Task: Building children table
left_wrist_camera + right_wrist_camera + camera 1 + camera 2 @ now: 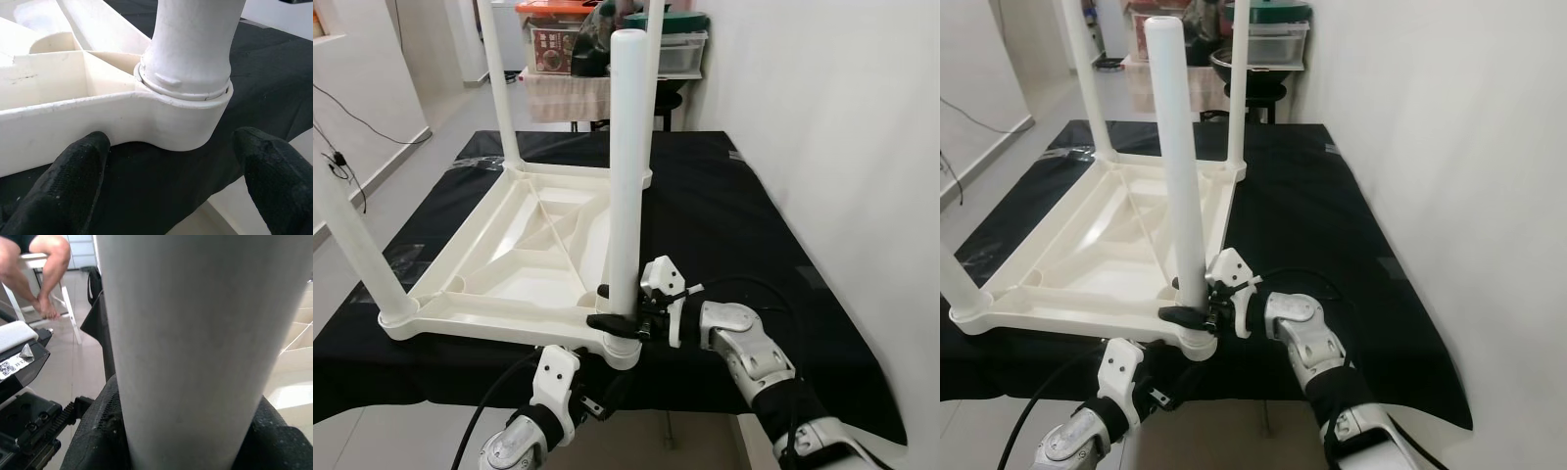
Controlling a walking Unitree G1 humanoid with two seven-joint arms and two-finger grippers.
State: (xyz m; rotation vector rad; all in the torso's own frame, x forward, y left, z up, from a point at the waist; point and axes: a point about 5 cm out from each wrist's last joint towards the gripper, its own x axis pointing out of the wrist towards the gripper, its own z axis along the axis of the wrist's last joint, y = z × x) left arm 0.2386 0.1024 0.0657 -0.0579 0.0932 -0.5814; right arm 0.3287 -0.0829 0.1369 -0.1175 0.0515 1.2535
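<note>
The white tabletop [538,245] lies upside down on the black cloth [724,215], and the right gripper [612,321] clamps the near leg [627,176] just above its corner socket [186,122]. The left gripper [171,181] hangs open below that socket, touching nothing. If the leg is not fully seated, a sideways pull could tilt it or drag the tabletop off the edge.

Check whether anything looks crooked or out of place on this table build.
Nothing stands out: the upturned white table lies flat on the black cloth, and the near leg stands upright in its corner socket, held by the right gripper.
</note>
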